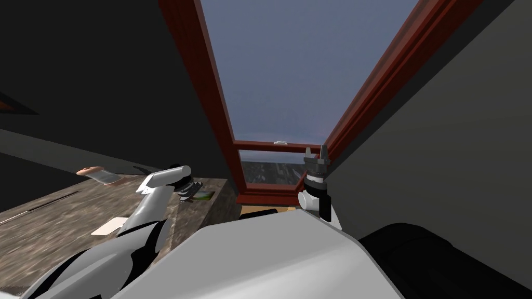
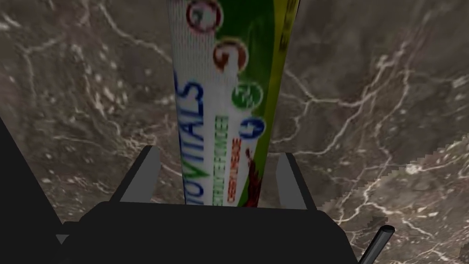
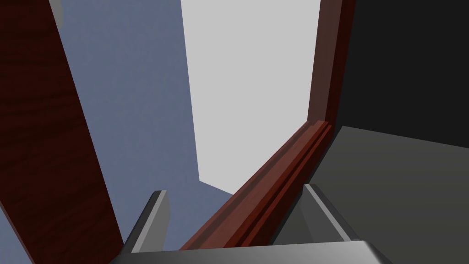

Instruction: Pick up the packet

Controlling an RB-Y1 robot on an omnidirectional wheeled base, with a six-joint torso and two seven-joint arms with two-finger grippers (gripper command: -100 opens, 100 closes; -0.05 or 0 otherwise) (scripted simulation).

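On the worktop [image 2: 366,114]: the packet [image 2: 220,91], long and narrow, white and green with printed lettering, lies flat on dark veined stone, at 8 o'clock from the head view's centre.
Left gripper [image 2: 219,158]: spread, one finger just beside each long edge of the packet, neither touching it.
Step in hand: likely the end of the approach; the squeeze has not begun.
Next move: press the fingers onto the narrow sides, gently as it looks soft, then lift straight up.
Right gripper [image 1: 316,155]: spread and empty, raised at 3 o'clock.
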